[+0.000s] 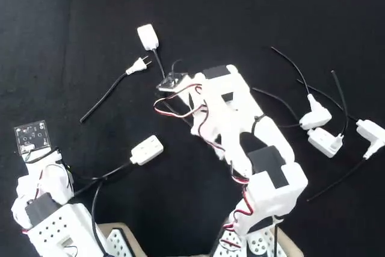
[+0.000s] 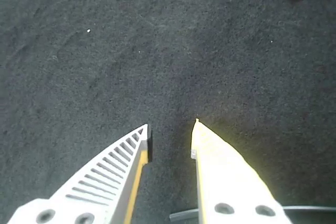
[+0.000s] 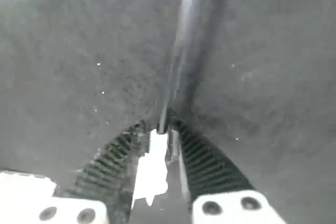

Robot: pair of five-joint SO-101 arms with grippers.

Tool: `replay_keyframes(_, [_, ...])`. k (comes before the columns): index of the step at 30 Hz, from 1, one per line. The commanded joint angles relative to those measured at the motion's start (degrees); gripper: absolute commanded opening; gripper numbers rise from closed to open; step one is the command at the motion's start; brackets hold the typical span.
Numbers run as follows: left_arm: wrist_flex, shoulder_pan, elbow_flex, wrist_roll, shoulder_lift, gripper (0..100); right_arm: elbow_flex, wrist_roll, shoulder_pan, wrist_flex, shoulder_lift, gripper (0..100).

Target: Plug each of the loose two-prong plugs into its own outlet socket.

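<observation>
Plug (image 3: 152, 169) being gripped mid-frame
Right tool (image 3: 157, 127) is clamping its white body; left tool (image 2: 170, 127) is hanging open above black surface (image 2: 157, 51), lower left edge.

The worktop (image 1: 289, 16) was plain black cloth flecked with pale lint. A two-prong plug (image 1: 139, 64) was white with silvery prongs and a black cord (image 1: 105, 97). The far socket (image 1: 147, 36) and the near socket (image 1: 147, 150) were both white, as were three more white pieces (image 1: 325, 142) among thin black cords.

Both arms were white with black blocks. The right arm (image 1: 240, 124) carried red, white and black wires.

The left gripper (image 2: 172, 125) had one white finger (image 2: 105, 182) patterned with parallel slots and edged in yellow, and one pale yellow finger (image 2: 226, 177).

The right gripper (image 3: 157, 128) had dark grey ridged jaws around a white piece (image 3: 152, 171) on a dark grey cord (image 3: 181, 40).
</observation>
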Motion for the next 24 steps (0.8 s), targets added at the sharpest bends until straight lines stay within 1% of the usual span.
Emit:
replay_keyframes(1, [-0.62, 0.75, -0.31, -0.18, -0.18, 14, -1.63, 5.80, 0.44, 2.73, -0.92, 22.4])
replay_keyframes(2, [-0.70, 0.75, -0.31, -0.18, -0.18, 14, -1.36, 7.82, 0.35, 3.60, -1.01, 25.7])
replay_keyframes(3, [-0.70, 0.75, -0.31, -0.18, -0.18, 14, -1.27, 8.09, 0.35, 3.96, -1.01, 28.2])
replay_keyframes(5, [-0.70, 0.75, -0.31, -0.18, -0.18, 14, -1.27, 6.95, 0.53, 4.22, -1.01, 30.9])
replay_keyframes(6, [-0.70, 0.75, -0.31, -0.18, -0.18, 14, -1.27, 5.89, 0.88, 4.31, -1.01, 30.6])
replay_keyframes(9, [-0.70, 0.75, -0.31, -0.18, -0.18, 14, -1.10, 5.63, 2.81, 4.57, -1.36, 27.4])
replay_keyframes(11, [-0.62, 0.75, -0.31, -0.18, -0.18, 14, 0.13, 5.63, 3.96, 5.01, -2.77, 23.6])
replay_keyframes(15, [-0.62, 0.75, -0.31, -0.18, -0.18, 14, 6.99, 5.45, 3.69, 4.40, -7.78, 15.6])
replay_keyframes(17, [-0.62, 0.75, -0.31, -0.18, -0.18, 14, 11.56, 4.04, 3.16, 1.32, -10.68, 13.2])
replay_keyframes(20, [-0.62, 0.75, -0.31, -0.18, -0.18, 14, 19.21, -1.05, 2.90, -5.71, -14.37, 13.9])
replay_keyframes(24, [-0.62, 0.75, -0.31, -0.18, -0.18, 14, 27.91, -2.29, 2.90, -14.59, -18.15, 15.4])
